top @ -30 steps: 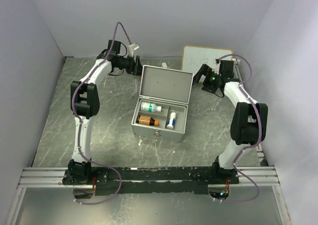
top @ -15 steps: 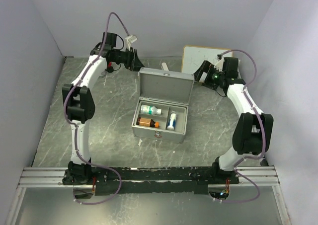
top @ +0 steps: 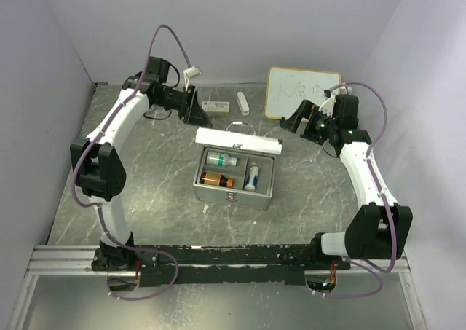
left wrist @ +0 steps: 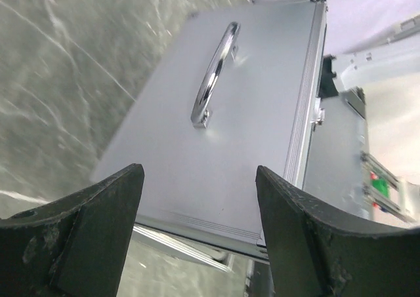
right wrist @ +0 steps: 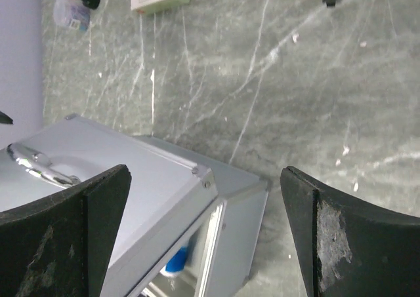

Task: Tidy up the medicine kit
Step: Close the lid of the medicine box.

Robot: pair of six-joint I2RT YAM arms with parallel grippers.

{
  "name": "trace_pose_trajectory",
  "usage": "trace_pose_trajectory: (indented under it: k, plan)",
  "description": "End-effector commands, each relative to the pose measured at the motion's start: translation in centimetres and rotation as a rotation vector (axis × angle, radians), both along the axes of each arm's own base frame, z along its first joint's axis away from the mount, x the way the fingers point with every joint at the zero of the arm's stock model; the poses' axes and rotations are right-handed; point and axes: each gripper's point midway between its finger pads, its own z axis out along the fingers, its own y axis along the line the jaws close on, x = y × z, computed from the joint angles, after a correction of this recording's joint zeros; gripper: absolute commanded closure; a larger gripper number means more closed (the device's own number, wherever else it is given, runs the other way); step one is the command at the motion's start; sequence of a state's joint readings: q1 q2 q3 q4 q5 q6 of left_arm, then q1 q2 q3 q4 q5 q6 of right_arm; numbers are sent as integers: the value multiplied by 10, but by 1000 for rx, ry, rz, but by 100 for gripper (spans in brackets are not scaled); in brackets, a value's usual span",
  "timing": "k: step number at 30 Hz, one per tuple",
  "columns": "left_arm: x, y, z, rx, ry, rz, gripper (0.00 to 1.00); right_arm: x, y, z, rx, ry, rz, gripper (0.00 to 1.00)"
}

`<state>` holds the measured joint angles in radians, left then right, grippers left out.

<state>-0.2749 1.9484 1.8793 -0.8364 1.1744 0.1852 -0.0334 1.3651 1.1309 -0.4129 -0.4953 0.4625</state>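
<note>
At the centre of the table sits the medicine kit, its lid half-lowered. Back right leans a whiteboard (scribbles too faint to read). The left gripper and right gripper gape wide, empty. The labels on the bottles inside are illegible.

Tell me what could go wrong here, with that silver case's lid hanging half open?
The lid of the medicine kit stands tilted over the bottles, and both the left hand and the right hand are open, gripping nothing. It could slam down or flop back. A small box and a white tube lie behind the kit; if the lid shuts now, they may be left out.
</note>
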Motion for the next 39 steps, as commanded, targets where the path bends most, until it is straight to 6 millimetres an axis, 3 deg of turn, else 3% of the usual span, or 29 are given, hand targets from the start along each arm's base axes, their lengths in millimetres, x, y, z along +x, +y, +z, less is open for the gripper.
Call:
trace_pose_trajectory:
  k: [1, 5, 13, 22, 24, 29, 33, 39]
  plan:
    - [-48, 6, -10, 13, 51, -67, 20, -32, -4, -7, -39, 48, -8, 0]
    - [-66, 12, -20, 32, 88, -71, 20, -51, -5, -11, -51, 73, -18, 0]
    - [-83, 20, -30, 73, 96, -85, 20, -81, -10, -10, -68, 124, -55, 0]
    - [-106, 34, -37, 138, 97, -25, 21, -141, -8, 1, -59, 177, -103, 0]
    - [-107, 34, -39, 142, 111, 22, 20, -155, -8, -13, -56, 228, -109, 0]
    - [-86, 33, -48, 186, 71, 90, 20, -168, -7, -23, -43, 264, -119, 0]
    - [-46, 24, -55, 255, -4, 152, 21, -169, -10, -27, -64, 283, -127, 0]
    - [17, 15, -63, 357, -157, 186, 21, -186, -14, -37, -92, 356, -135, 0]
